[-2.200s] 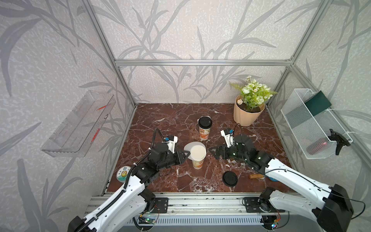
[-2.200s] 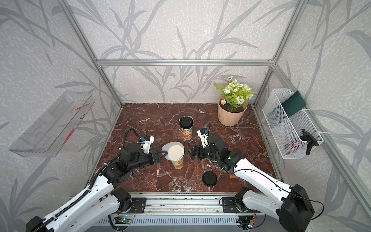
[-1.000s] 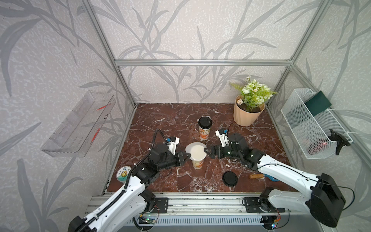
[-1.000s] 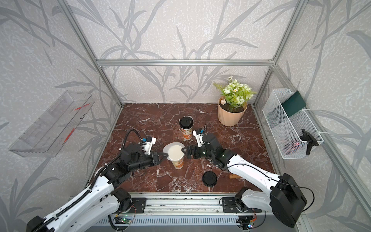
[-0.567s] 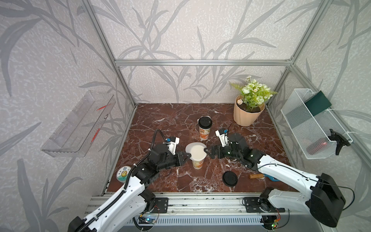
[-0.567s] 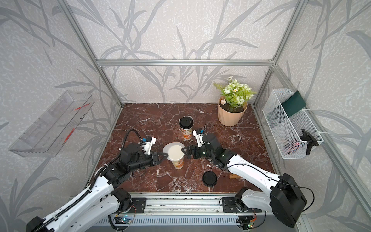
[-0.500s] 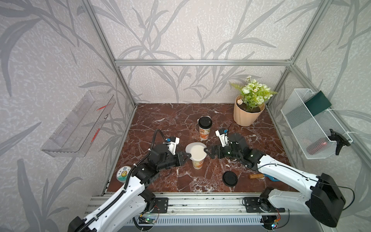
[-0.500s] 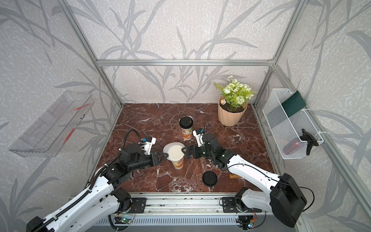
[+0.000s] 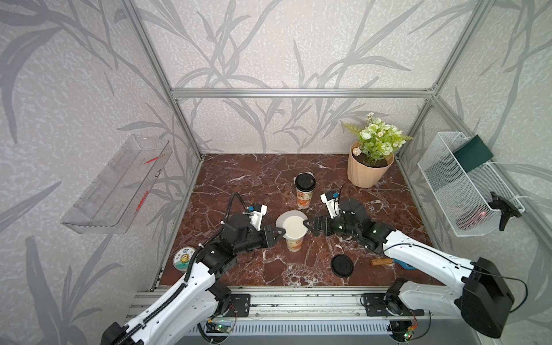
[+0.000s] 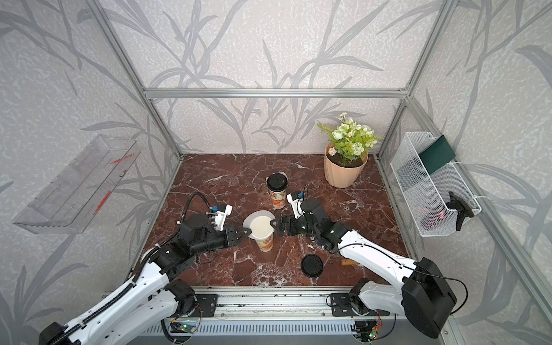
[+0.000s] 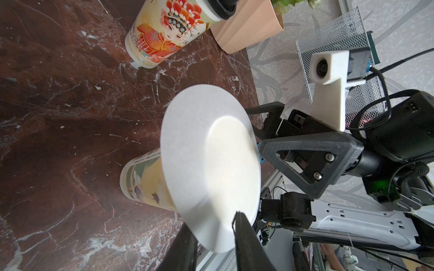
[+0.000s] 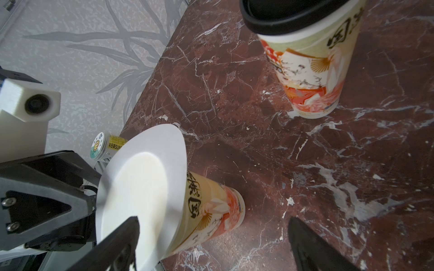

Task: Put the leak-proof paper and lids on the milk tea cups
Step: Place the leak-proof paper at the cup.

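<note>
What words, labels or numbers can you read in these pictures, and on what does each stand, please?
"SUN": yellow label on the small round tin; the characters before it are too small, the rest hides behind the leak-proof paper.
"国", probably: black brush writing on the near milk tea cup and the lidded milk tea cup; further characters unclear.
Red marks on the clear wall shelf: too small to read.

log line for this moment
thin round pale-grey paper disc: lying on near printed cream paper cup | left gripper: open at disc edge | right gripper: open beside cup
</note>
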Robot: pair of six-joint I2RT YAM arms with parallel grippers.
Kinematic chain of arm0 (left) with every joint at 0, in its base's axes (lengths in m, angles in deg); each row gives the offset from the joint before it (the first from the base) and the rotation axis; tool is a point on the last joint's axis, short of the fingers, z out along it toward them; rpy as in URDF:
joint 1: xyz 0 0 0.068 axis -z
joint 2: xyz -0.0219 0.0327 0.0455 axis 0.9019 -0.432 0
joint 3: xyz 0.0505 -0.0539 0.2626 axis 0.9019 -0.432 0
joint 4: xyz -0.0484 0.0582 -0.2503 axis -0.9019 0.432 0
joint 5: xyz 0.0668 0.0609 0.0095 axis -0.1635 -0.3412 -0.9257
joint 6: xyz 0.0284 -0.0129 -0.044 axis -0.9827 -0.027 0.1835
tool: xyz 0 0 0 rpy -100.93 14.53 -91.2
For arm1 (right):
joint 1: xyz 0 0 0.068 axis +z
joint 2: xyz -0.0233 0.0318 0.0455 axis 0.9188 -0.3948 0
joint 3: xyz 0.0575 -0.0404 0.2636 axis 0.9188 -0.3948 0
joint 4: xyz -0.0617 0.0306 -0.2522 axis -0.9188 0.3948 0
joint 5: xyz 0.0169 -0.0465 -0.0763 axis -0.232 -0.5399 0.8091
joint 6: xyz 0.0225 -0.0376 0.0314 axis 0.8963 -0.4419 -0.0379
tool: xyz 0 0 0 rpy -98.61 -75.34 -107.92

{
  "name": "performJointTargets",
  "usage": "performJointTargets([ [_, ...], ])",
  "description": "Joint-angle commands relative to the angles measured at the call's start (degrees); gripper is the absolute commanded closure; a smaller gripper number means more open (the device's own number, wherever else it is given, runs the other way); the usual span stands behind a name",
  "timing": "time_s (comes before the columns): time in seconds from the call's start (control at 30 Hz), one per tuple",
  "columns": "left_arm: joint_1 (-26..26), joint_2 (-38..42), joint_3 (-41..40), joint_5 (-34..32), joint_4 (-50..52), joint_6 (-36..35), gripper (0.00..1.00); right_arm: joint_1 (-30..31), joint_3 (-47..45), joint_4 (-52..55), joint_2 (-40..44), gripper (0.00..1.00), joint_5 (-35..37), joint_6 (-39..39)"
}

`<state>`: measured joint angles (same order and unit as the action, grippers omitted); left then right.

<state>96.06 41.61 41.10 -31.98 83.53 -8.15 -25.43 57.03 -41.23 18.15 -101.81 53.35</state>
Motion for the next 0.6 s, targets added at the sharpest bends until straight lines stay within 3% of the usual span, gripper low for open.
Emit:
performJointTargets([
  [0.0,-0.42,1.38,-0.32,-0.35,0.48,-0.55,0.68,0.26,0.87,-0.74,0.77,0.02,0.21,0.25],
  [0.17,-0.46,1.61,-0.32,-0.27,0.56,-0.60,0.60,0.25,0.92,-0.88,0.68,0.02,0.04,0.33],
  [0.3,-0.42,2.31,-0.23,-0.78,1.38,-0.95,0.47,0.25,0.79,-0.82,1.07,0.02,-0.14,0.33],
  [0.43,-1.23,3.19,0.49,-4.10,3.30,-1.31,0.47,0.27,0.71,-0.82,1.38,0.01,-0.24,0.33],
  [0.57,-2.21,2.91,-0.50,-4.51,-1.87,0.59,0.49,0.25,0.56,-0.87,1.21,0.02,-0.32,0.42],
])
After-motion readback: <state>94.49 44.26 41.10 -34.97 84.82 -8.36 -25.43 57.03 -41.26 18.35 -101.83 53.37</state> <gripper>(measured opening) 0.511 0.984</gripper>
